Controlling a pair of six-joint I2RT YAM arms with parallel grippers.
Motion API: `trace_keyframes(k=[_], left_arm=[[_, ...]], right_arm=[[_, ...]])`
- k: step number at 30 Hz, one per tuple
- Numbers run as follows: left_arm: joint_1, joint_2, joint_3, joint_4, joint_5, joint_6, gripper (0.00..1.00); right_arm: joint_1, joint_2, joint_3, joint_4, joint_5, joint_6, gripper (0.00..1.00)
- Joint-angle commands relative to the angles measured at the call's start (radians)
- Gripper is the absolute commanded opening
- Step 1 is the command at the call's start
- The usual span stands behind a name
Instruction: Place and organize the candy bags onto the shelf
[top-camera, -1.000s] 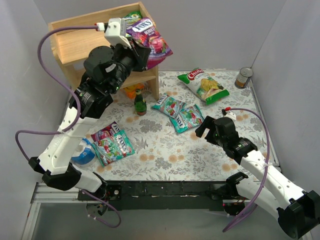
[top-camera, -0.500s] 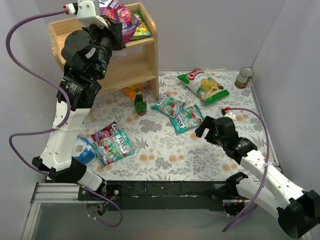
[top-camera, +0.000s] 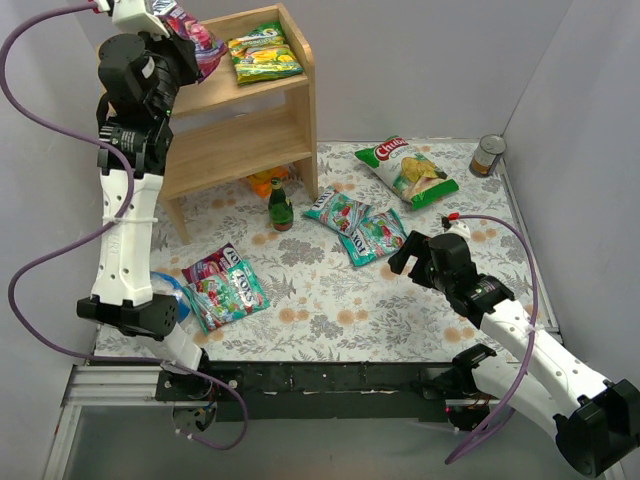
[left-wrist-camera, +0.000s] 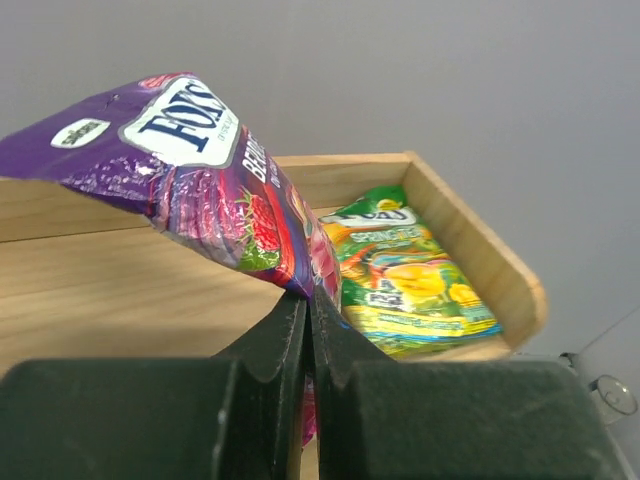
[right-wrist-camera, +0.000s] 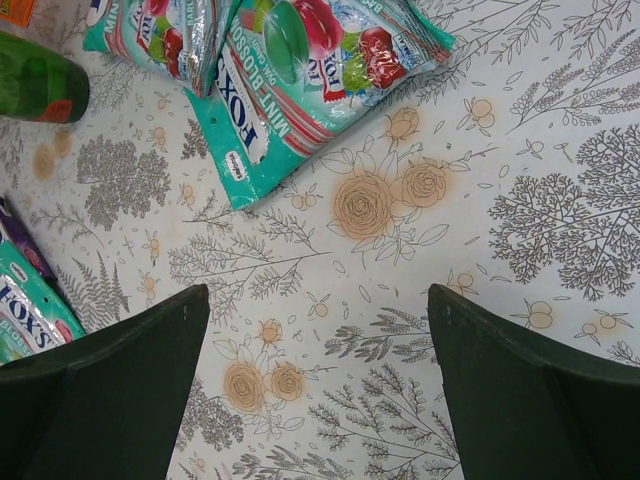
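Above the shelf's top tier: left gripper (left-wrist-camera: 308, 300) clamped on one edge of the magenta-purple FOX'S bag (left-wrist-camera: 200, 170), held tilted over the bare board of the shelf (left-wrist-camera: 120, 290), beside the yellow-green bag (left-wrist-camera: 405, 275) lying flat there. Risk: released tilted, the glossy pouch may slide off the open front or overlap its neighbour. Right gripper (right-wrist-camera: 320, 340) jaws apart, empty, near the teal mint bags (right-wrist-camera: 300, 70).

Lab test cell: grey enclosure walls (top-camera: 590, 120), floral tablecloth (top-camera: 330, 300), aluminium mounting rail (top-camera: 110, 385).
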Motion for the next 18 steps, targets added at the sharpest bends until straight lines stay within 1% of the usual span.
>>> trace_keyframes(k=[1,2,4,5,6,7,8,9,10,11,12,15,18], left_arm=[[0.099,-0.001,0.031,-0.011,0.304,-0.059,0.00],[0.140,-0.004,0.019,-0.011,0.375,-0.067,0.00],[0.183,-0.016,-0.016,0.007,0.435,-0.099,0.00],[0.249,-0.026,-0.048,0.017,0.538,-0.113,0.00],[0.277,-0.026,-0.061,0.023,0.577,-0.128,0.00],[0.301,-0.024,-0.068,0.032,0.619,-0.140,0.00],[0.350,-0.018,-0.070,0.030,0.659,-0.166,0.00],[0.378,0.006,-0.062,0.026,0.753,-0.177,0.00],[0.401,0.025,-0.058,0.017,0.800,-0.194,0.00],[0.453,0.039,-0.052,0.017,0.847,-0.226,0.00],[0.473,0.072,-0.044,0.018,0.931,-0.245,0.00],[0.506,0.117,-0.001,0.009,1.036,-0.262,0.00],[0.504,0.152,0.024,0.009,1.088,-0.285,0.00]], right_arm=[[-0.001,0.005,0.008,0.039,-0.002,-0.008,0.98],[-0.001,0.005,0.007,0.042,-0.004,-0.008,0.98],[-0.001,0.007,0.007,0.044,-0.007,-0.006,0.98],[0.000,0.008,0.005,0.048,-0.010,-0.006,0.98],[0.000,0.010,0.005,0.048,-0.012,-0.006,0.98],[-0.001,0.012,0.004,0.050,-0.013,-0.006,0.98],[-0.001,0.015,0.005,0.054,-0.019,-0.005,0.98],[-0.001,0.016,0.002,0.056,-0.024,-0.005,0.98],[-0.001,0.019,0.002,0.057,-0.025,-0.005,0.98],[-0.001,0.021,0.002,0.061,-0.031,-0.003,0.98],[-0.001,0.022,0.001,0.062,-0.035,-0.003,0.98],[-0.001,0.024,0.001,0.064,-0.038,-0.005,0.98],[-0.001,0.025,-0.004,0.065,-0.038,-0.002,0.98]])
